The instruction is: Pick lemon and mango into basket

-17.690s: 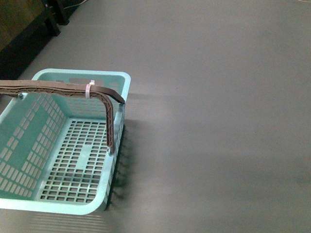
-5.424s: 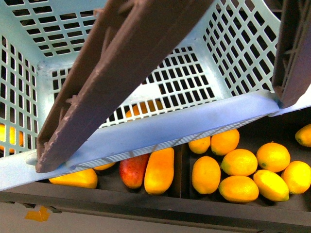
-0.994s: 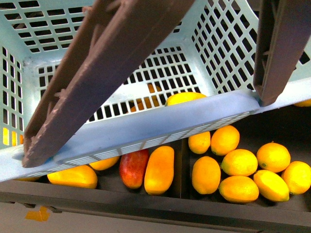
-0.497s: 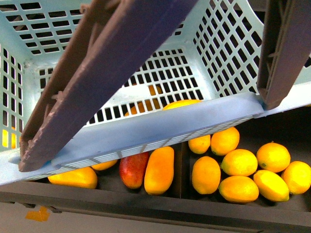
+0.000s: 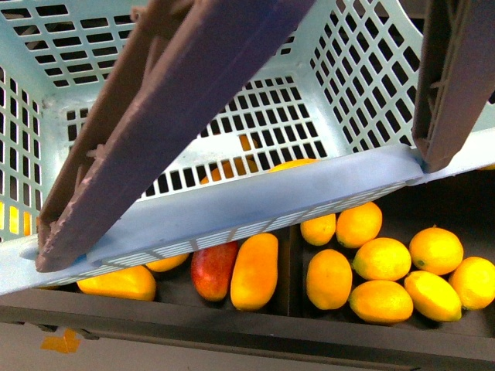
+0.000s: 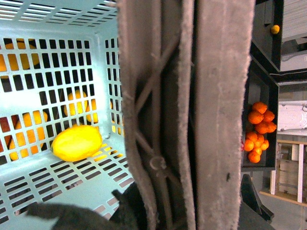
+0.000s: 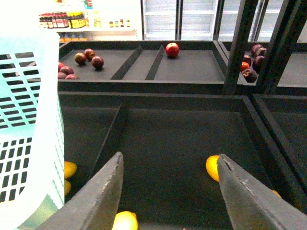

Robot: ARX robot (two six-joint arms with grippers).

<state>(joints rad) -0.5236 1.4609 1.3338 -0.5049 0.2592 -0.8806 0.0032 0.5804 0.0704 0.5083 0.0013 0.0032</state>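
Lemon (image 6: 76, 143) has sunk lower behind the basket (image 5: 232, 205) rim and lies on its floor. Left tool (image 6: 192, 213) clenches the handle (image 6: 211, 96); right tool (image 7: 169, 158) hangs released, empty. Mango (image 5: 254, 270) lies in the tray (image 5: 232, 325) below.

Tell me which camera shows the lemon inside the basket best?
The left wrist view. There the lemon lies whole on the basket floor. In the front view the lemon only peeks over the basket's near rim. The right wrist view shows just the basket's outer wall, not this lemon.
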